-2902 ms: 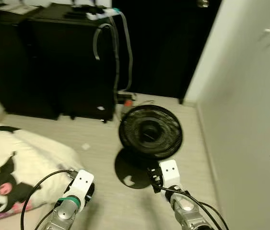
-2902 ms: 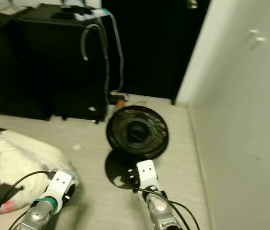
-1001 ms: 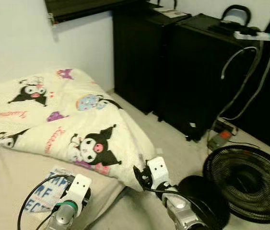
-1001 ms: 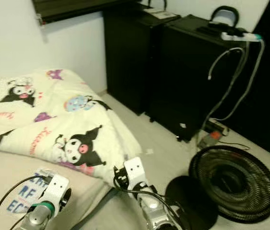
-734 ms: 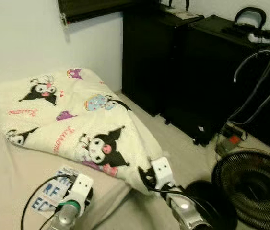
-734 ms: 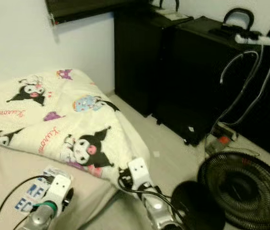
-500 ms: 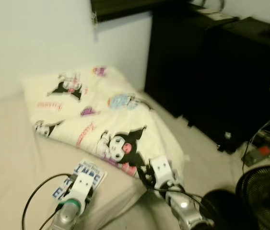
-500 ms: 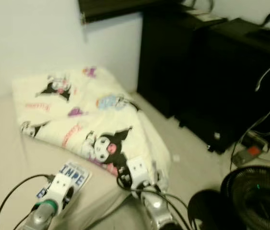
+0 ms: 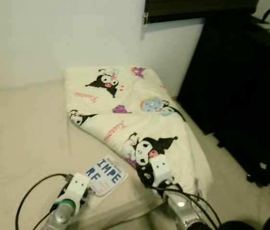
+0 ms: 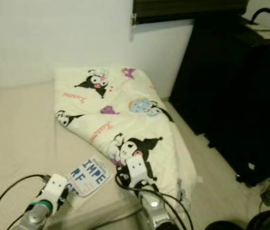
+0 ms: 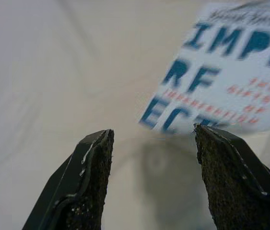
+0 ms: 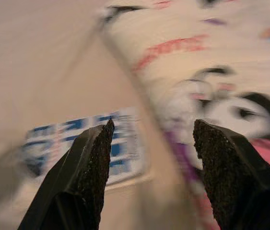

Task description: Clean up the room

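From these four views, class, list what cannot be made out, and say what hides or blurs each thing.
1. Book: small print below the big letters is blurred; the left gripper, open, cuts off its lower edge in the left wrist view.
2. Blanket: motion blur smears its print in the right wrist view.
3. Black cabinet: too dark to show its front.

I get dim, soft indoor light and slightly hazy head views. The tall black cabinets (image 9: 242,91) at right lose all detail, and my right wrist view is motion-smeared.

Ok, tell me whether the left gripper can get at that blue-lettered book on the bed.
Probably yes. The left gripper is open just short of the book, which lies flat on the bare mattress beside the blanket, with nothing between them.
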### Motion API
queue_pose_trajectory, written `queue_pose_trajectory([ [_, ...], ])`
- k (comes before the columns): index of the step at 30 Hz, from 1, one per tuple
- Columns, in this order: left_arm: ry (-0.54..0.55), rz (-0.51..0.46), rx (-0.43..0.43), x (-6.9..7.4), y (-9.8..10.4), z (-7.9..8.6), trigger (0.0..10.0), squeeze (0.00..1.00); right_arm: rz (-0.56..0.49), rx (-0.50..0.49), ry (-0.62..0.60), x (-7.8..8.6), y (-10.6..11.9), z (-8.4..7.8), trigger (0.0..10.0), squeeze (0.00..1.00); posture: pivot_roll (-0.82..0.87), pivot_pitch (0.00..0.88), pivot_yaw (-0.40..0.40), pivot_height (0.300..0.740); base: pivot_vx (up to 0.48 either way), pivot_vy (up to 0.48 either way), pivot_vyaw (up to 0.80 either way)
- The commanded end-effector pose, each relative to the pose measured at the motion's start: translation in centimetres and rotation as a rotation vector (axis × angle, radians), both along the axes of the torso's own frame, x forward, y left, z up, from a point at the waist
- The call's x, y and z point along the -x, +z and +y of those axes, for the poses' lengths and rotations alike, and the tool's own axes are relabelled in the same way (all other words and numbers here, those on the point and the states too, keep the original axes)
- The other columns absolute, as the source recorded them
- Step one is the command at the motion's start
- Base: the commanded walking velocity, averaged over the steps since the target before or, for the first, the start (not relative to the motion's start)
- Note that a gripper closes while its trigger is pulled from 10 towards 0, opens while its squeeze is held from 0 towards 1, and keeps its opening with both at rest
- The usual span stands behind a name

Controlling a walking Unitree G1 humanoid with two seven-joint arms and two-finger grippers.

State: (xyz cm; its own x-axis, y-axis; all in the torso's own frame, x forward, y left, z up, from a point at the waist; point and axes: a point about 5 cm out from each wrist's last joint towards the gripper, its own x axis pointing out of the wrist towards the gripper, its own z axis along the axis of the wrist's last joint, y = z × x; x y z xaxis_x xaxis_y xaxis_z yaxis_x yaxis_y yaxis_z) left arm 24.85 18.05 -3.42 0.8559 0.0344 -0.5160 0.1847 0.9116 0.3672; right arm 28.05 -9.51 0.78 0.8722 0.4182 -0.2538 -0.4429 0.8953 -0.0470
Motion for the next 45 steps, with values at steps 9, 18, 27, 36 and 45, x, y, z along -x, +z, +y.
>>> queue_pose_trajectory([
  [9, 0.0, 0.031, -0.001, 0.59, -0.54, -0.01, 10.0, 0.0, 0.023, -0.003, -0.015, 0.34, -0.44, 0.01, 10.0, 0.0, 0.06, 0.0, 0.035, 0.74, 0.0, 0.0, 0.76],
  [18, -0.013, 0.032, 0.003, 0.65, -0.58, -0.17, 10.0, 0.0, 0.048, -0.019, -0.055, 0.43, -0.74, -0.53, 10.0, 0.0, 0.06, 0.0, 0.037, 0.74, -0.169, 0.0, 0.0],
  [27, -0.012, 0.03, 0.001, 0.59, -0.55, -0.21, 10.0, 0.0, 0.048, -0.024, -0.044, 0.42, -0.69, -0.36, 10.0, 0.0, 0.06, 0.0, 0.033, 0.74, -0.375, 0.0, 0.0],
  [36, -0.006, 0.025, -0.005, 0.54, -0.49, -0.08, 10.0, 0.0, 0.047, -0.025, -0.042, 0.39, -0.66, -0.28, 10.0, 0.0, 0.06, 0.0, 0.034, 0.74, -0.408, 0.0, 0.0],
  [45, -0.009, 0.023, -0.005, 0.46, -0.44, -0.14, 10.0, 0.0, 0.046, -0.039, -0.038, 0.44, -0.63, -0.11, 10.0, 0.0, 0.05, 0.0, 0.038, 0.74, -0.393, 0.0, 0.0],
])
